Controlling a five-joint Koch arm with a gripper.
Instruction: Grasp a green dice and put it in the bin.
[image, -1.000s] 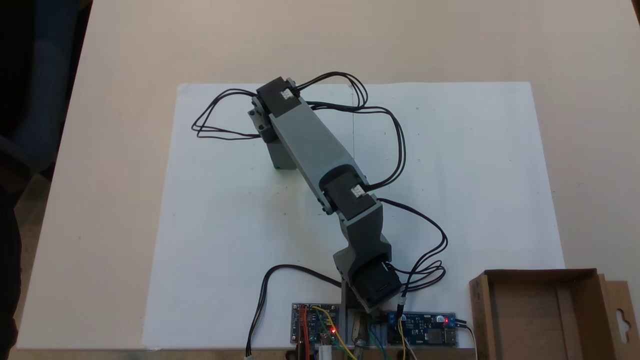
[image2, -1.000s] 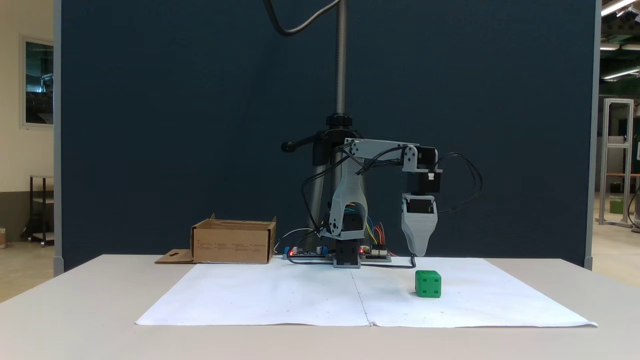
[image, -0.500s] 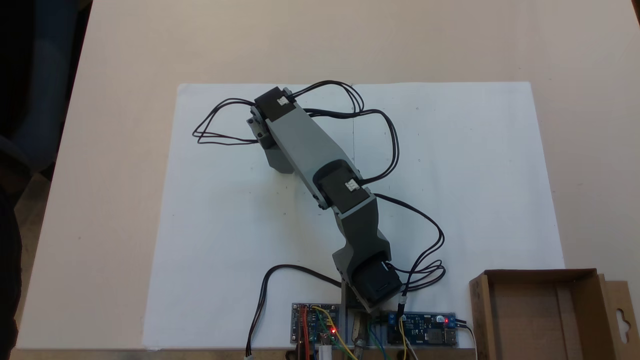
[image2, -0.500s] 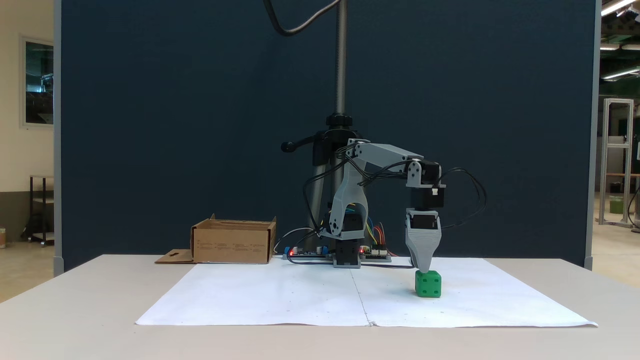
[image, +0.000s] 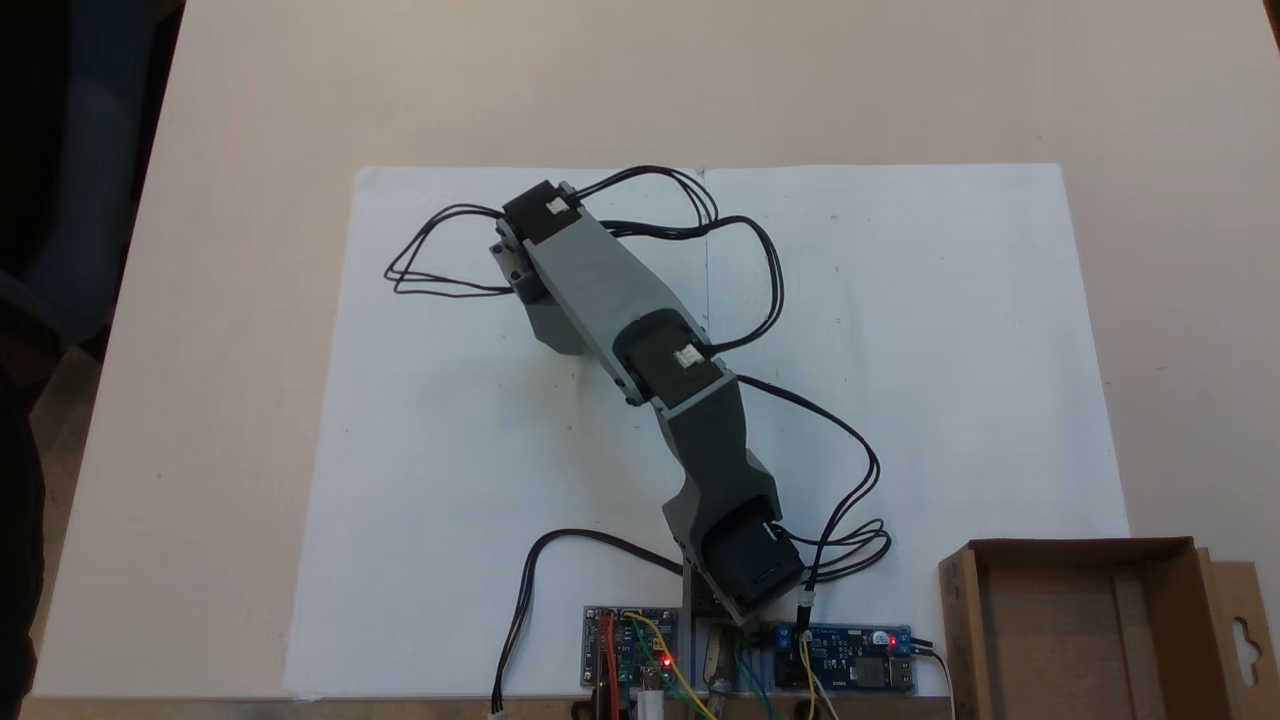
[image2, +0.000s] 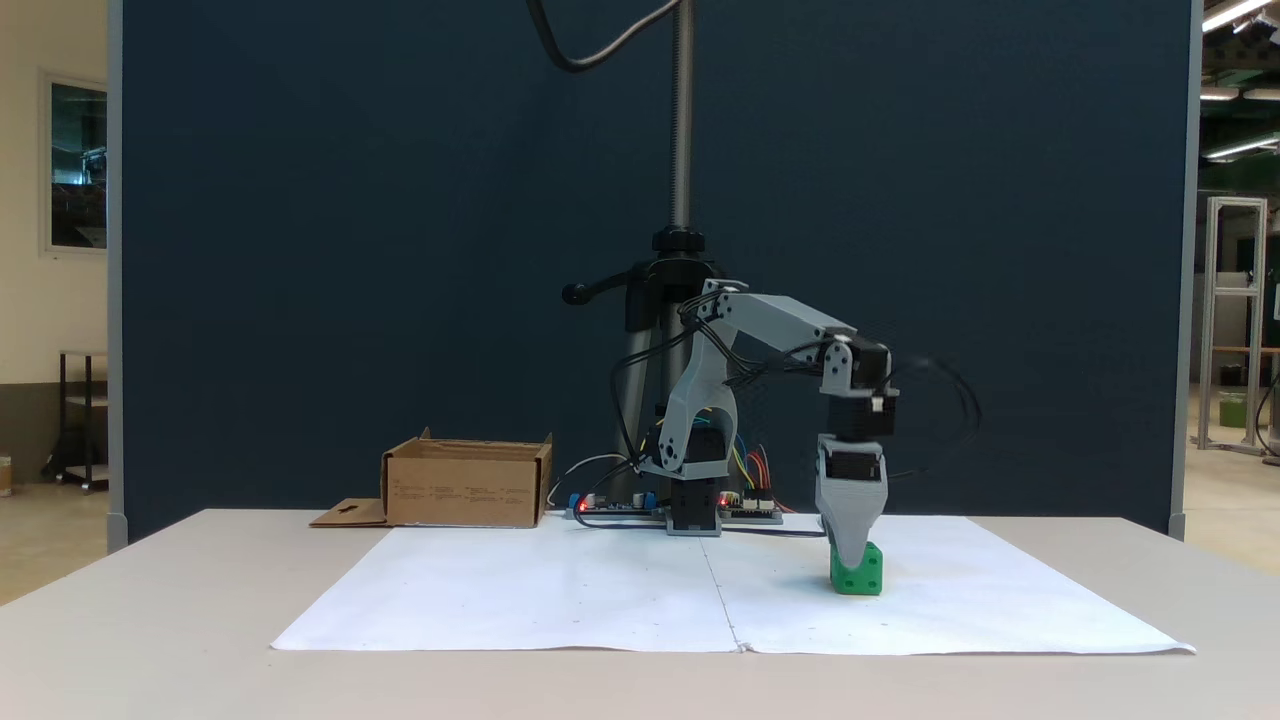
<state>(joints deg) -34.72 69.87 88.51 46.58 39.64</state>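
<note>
Green dice (image2: 862, 577): small bright green cube, seated flat on the white paper sheet (image2: 560, 600), in the half of the sheet right of its centre fold as the side-on fixed view shows it, between the sheet's near and far edges. Pips visible on the face turned to that camera. In the top-down fixed view the arm's forearm covers the spot.

Gripper (image2: 851, 560): grey, tapered, pointing down at a tilt; its tip overlaps the upper left part of the dice in the side-on fixed view. One tapered face shows, the jaws lying one behind the other, so whether they stand apart or are pressed onto the cube cannot be told. Contact with the dice likewise unclear.

Arm (image: 610, 300): grey links with black motor blocks, reaching from the base at the sheet's near edge in the top-down fixed view diagonally toward the upper left part of the sheet. Black cables (image: 440, 250) loop out from wrist and elbow; those at the wrist are blurred in the side-on fixed view.

Bin (image: 1075, 625): open-topped brown cardboard box at the table's lower right corner in the top-down fixed view, over the sheet's corner, side flap with hang-hole lying outward. Well apart from the dice.

Circuit boards (image: 630, 660): two, with red lights, flanking the arm's base.

Table (image: 700, 80): pale, carrying all of the above.
</note>
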